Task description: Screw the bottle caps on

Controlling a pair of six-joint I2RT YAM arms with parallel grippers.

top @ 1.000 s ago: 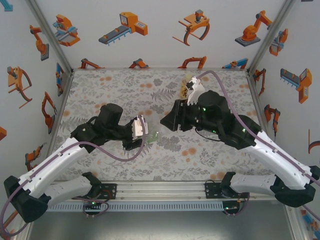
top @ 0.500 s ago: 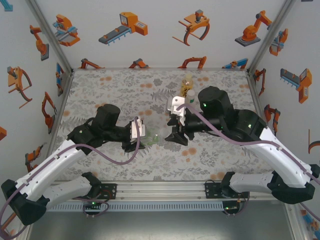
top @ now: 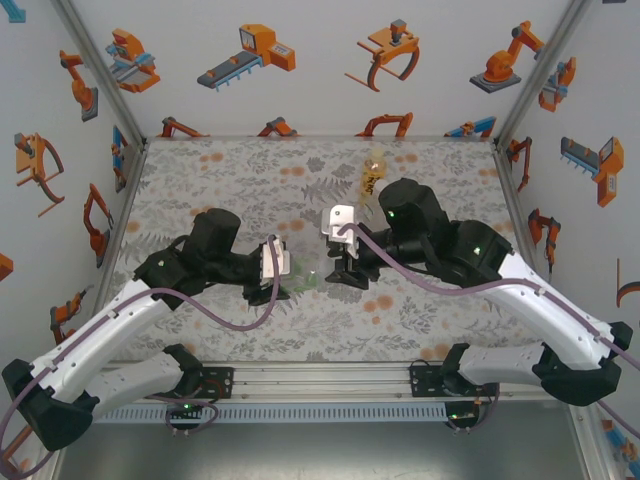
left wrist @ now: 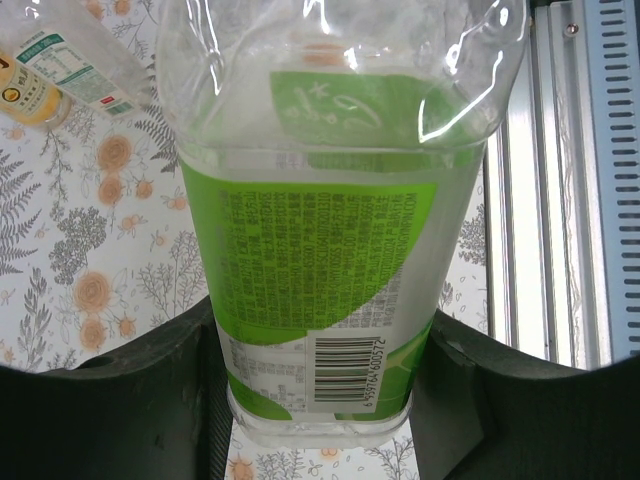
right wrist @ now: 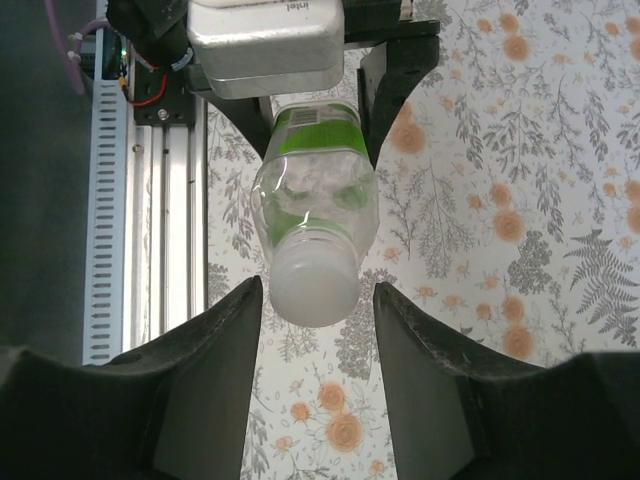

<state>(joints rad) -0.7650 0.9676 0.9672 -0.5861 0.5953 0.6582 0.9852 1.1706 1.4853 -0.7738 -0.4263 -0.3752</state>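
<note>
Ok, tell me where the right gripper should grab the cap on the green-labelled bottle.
Pinch the white cap across its round side wall, coming end-on: the left gripper holds the green-labelled bottle by its body, cap end facing the right gripper.

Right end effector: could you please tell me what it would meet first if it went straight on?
The whitish round plastic cap on the clear green-labelled plastic bottle; it sits between the open fingers of the right end effector, though depth is unclear.

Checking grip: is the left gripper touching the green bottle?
Touching: left wrist view shows the left gripper clamped on the bottle, fingers against both sides.
</note>
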